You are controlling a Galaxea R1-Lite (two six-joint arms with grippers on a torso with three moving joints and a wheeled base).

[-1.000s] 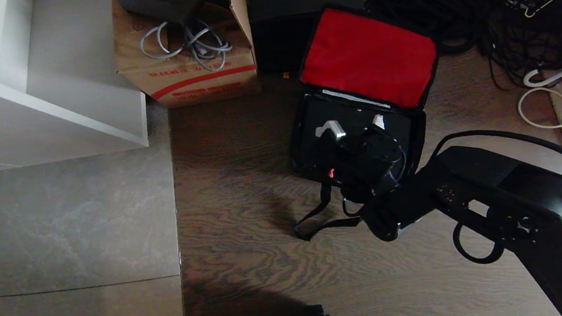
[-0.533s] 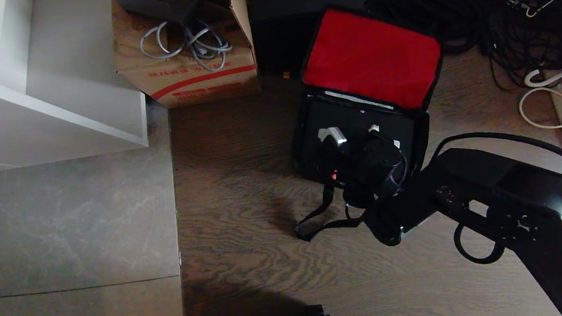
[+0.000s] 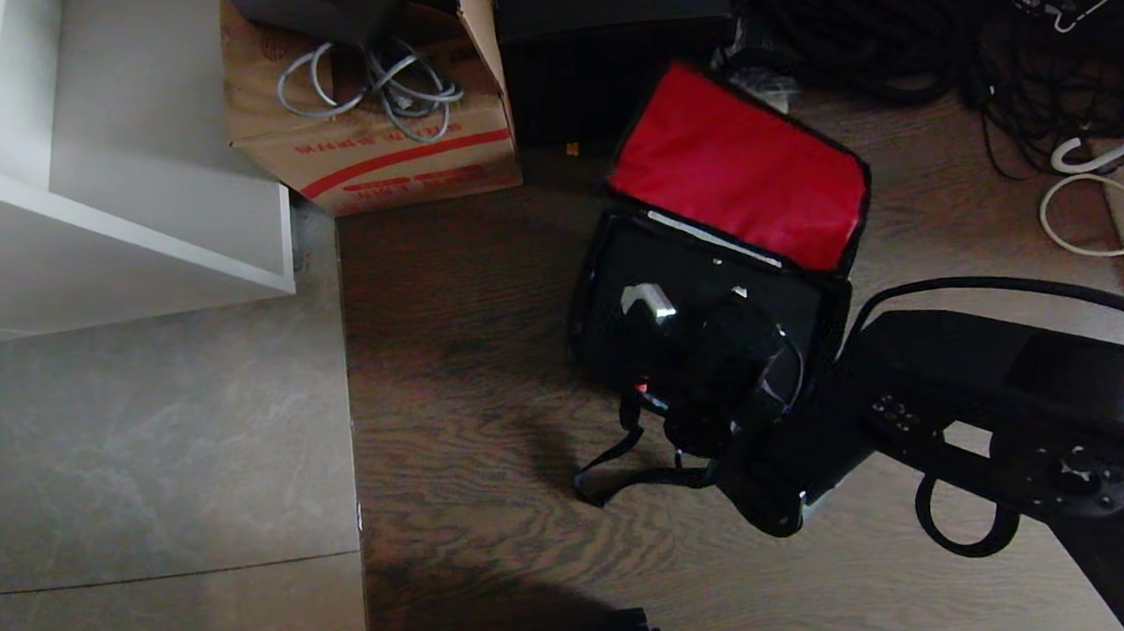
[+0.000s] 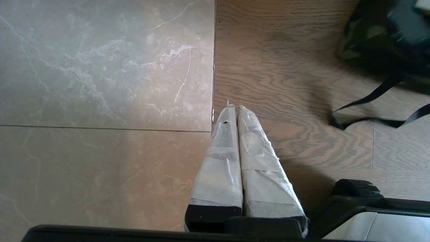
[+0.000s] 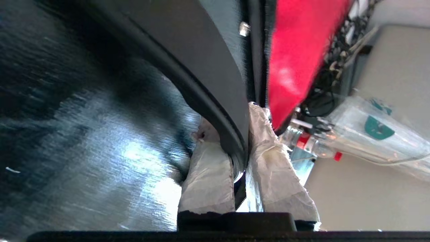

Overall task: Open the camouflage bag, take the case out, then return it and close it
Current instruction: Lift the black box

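The camouflage bag [image 3: 584, 316] lies open on the wood floor, its red-lined lid [image 3: 736, 166] folded back. Inside it sits the black case [image 3: 693, 265], with one silver handle bracket [image 3: 648, 301] showing. My right gripper [image 5: 231, 124] reaches down into the bag and is shut on the case's black handle [image 5: 208, 77], one taped finger on each side. In the head view the wrist [image 3: 726, 363] hides those fingers. My left gripper [image 4: 233, 109] hangs shut and empty over the floor, apart from the bag [image 4: 376, 40].
A brown cardboard box [image 3: 378, 139] with cables and a taller black box [image 3: 600, 32] stand behind the bag. White shelving [image 3: 91, 192] is at the left and tangled cables [image 3: 1000, 20] at the right. The bag's strap [image 3: 623, 451] trails on the floor.
My right gripper has closed on the handle and drawn back toward me. The bag and case have shifted and turned with it, and the lid has come away from the black box.
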